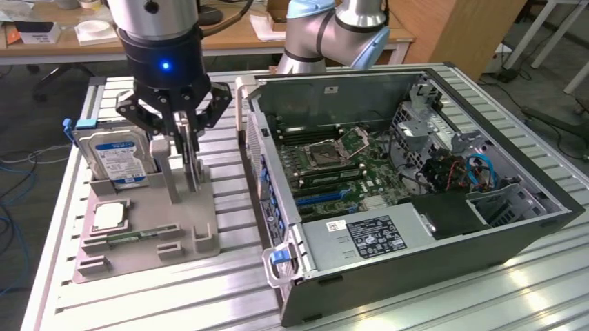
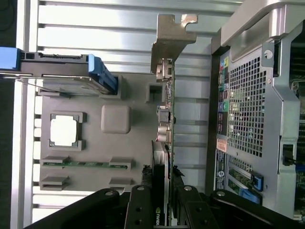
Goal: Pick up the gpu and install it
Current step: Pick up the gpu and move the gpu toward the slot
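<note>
Hand point(image 1: 181, 132) pinches thin green circuit-board gpu w/ silver end bracket point(image 2: 167, 119), card upright above grey holder tray point(image 1: 138, 256) on surface. Grasp made. Lifted, not yet installed in open black PC case point(image 1: 414, 279).

arm vertical, gripper point(image 1: 181, 148) pointing down, jaws clamped.
</note>
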### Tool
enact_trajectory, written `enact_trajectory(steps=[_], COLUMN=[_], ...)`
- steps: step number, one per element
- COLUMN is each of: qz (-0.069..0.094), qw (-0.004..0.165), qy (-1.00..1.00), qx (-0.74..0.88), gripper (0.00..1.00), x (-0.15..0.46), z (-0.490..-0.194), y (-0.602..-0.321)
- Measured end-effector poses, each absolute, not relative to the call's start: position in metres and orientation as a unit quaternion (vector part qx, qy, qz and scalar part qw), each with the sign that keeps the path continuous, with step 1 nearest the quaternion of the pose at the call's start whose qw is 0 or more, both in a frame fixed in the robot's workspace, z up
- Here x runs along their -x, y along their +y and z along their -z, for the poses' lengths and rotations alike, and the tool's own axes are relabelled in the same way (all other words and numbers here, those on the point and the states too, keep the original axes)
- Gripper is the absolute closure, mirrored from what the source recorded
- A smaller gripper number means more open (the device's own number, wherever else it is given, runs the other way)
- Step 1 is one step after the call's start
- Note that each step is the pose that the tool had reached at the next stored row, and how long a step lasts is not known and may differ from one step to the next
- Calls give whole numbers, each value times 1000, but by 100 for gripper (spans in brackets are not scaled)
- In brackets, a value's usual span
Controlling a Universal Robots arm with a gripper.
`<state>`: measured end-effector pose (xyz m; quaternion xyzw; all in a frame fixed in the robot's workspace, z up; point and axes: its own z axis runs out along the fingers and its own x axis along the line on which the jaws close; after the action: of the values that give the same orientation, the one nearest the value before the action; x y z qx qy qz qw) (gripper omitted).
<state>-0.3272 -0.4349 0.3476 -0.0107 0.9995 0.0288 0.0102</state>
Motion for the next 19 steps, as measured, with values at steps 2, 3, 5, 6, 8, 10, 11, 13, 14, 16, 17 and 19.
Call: enact_trajectory(steps=[2, 3, 5, 6, 8, 10, 11, 13, 14, 16, 17, 19], qz=[-18, -13, -10, -9, -8, -8, -8, -8, -8, -8, -8, -8], qw=[10, 10, 10, 10, 10, 10, 10, 10, 10, 10, 10, 10], qy=[1000, 1000, 1000, 1000, 1000, 1000, 1000, 1000, 1000, 1000, 1000, 1000], qx=[11, 11, 11, 11, 11, 11, 11, 11, 11, 11, 11, 11], gripper=[74, 74, 74, 74, 74, 74, 74, 74, 74, 74, 74, 74], x=[327, 327, 327, 327, 327, 327, 327, 327, 327, 327, 327, 327], z=[-349, -350, -352, -352, -355, -357, -358, -360, -362, -365, -366, -369], y=[-435, -435, -435, -435, -435, -435, -435, -435, -435, -435, -435, -435])
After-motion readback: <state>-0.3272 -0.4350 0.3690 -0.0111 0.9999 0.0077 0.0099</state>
